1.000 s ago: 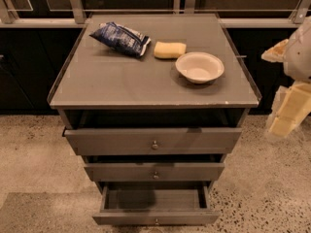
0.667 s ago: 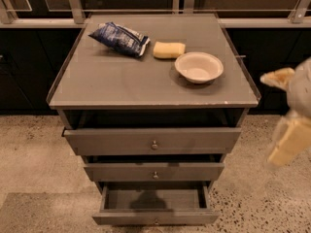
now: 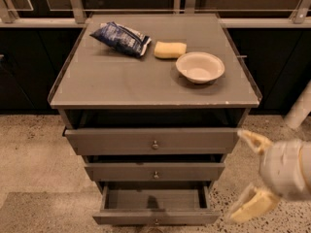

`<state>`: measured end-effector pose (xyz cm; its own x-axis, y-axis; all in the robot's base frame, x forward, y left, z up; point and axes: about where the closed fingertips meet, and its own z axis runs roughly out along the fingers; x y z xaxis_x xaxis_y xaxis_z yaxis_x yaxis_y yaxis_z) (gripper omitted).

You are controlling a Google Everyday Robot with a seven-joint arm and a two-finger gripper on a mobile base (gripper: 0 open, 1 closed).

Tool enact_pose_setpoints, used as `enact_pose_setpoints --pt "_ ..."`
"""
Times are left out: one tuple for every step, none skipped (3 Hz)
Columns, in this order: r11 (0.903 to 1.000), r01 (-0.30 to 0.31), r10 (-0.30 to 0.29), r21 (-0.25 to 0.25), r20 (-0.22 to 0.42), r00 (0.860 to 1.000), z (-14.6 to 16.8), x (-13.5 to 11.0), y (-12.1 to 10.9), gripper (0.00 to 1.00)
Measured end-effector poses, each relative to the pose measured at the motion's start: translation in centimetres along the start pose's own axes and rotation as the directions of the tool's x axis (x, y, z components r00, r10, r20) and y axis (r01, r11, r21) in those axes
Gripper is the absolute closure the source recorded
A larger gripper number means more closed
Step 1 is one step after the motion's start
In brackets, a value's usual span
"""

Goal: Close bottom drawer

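Bottom drawer (image 3: 131, 218) at 6 o'clock juts out farthest, so it needs pushing in. Gripper (image 3: 253, 174) at 4 o'clock is spread wide and empty, probably approaching the drawer front.

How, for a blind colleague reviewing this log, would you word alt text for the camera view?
The bottom drawer of a grey cabinet is pulled well out, the two above it slightly open. The robot's gripper hangs open beside the cabinet, low on its right. On top lie a blue bag, a yellow sponge and a white bowl.
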<state>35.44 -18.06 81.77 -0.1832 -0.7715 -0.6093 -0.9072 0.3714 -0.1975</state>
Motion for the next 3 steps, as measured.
enact_pose_setpoints --pt "0.9858 -0.166 0.167 -0.029 0.045 0.985 6.9 7.0 4.3 0.0" --pt "0.9682 -0.243 0.245 -0.058 0.033 0.969 10.6 10.7 7.0 0.0" --pt "0.9682 -0.243 0.245 -0.058 0.033 0.969 10.5 10.7 7.0 0.0"
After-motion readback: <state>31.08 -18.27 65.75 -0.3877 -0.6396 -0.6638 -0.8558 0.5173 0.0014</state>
